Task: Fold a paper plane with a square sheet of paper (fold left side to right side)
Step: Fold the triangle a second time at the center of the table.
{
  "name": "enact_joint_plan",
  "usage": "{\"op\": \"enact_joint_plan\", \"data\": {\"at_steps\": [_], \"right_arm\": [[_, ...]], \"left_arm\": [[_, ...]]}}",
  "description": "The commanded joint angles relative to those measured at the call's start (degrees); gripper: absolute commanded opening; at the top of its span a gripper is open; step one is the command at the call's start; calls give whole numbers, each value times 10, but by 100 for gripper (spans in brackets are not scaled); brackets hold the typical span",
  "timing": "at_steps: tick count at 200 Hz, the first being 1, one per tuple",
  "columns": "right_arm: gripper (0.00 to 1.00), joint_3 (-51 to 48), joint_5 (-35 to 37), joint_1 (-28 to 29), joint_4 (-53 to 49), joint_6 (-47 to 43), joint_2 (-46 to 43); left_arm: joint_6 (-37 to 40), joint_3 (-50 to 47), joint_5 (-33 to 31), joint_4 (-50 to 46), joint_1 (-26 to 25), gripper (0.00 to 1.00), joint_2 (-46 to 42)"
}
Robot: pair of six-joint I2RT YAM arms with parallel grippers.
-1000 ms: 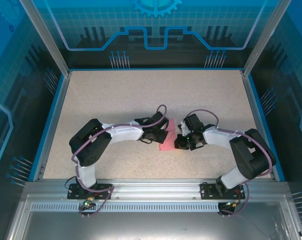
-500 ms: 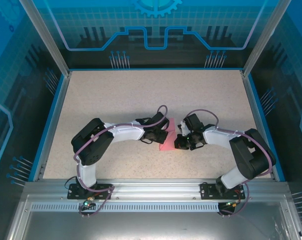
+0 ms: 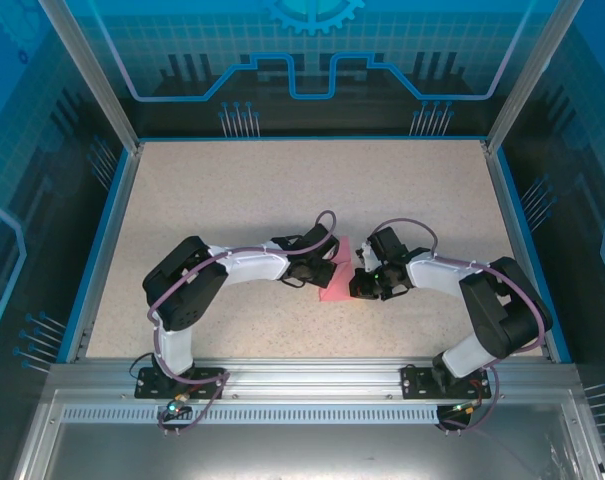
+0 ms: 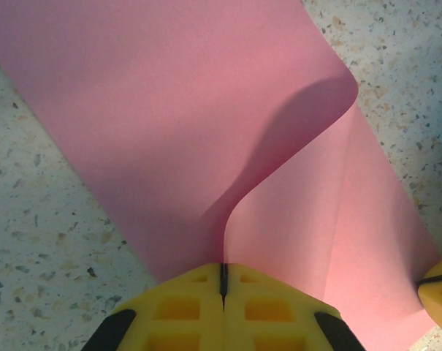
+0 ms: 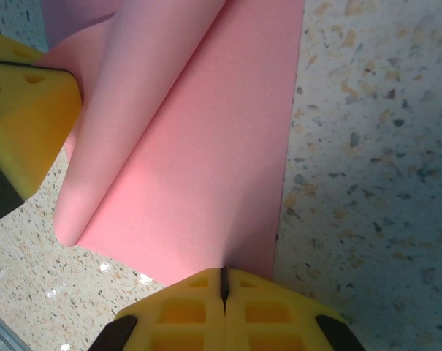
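The square sheet of paper [image 3: 334, 287] is pink-red and lies mid-table between both arms. In the left wrist view its left part [image 4: 169, 110] curls up off the lower layer, and the lifted edge runs into my left gripper [image 4: 223, 281], shut on it. In the top view my left gripper [image 3: 328, 268] is at the sheet's left. My right gripper [image 5: 223, 281] is shut, its tips on the flat lower layer [image 5: 206, 168] close to its right edge. In the top view my right gripper [image 3: 359, 282] is at the sheet's right. The paper plane is still being folded from this sheet.
The speckled table [image 3: 282, 190] has a blue rim [image 3: 100, 250] and metal frame posts [image 3: 92, 75] at the back corners. An aluminium rail [image 3: 302, 375] with both arm bases runs along the near edge. The two grippers are a few centimetres apart.
The left arm's elbow has shifted slightly to the right. Paper and both grippers look unchanged.
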Motion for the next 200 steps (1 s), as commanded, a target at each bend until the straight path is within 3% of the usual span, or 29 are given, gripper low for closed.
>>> {"op": "enact_joint_plan", "data": {"at_steps": [1, 200], "right_arm": [[0, 0, 20, 7, -37, -7, 13], [0, 2, 16, 8, -35, -7, 23]], "left_arm": [[9, 9, -8, -15, 5, 0, -13], [8, 9, -9, -17, 5, 0, -5]]}}
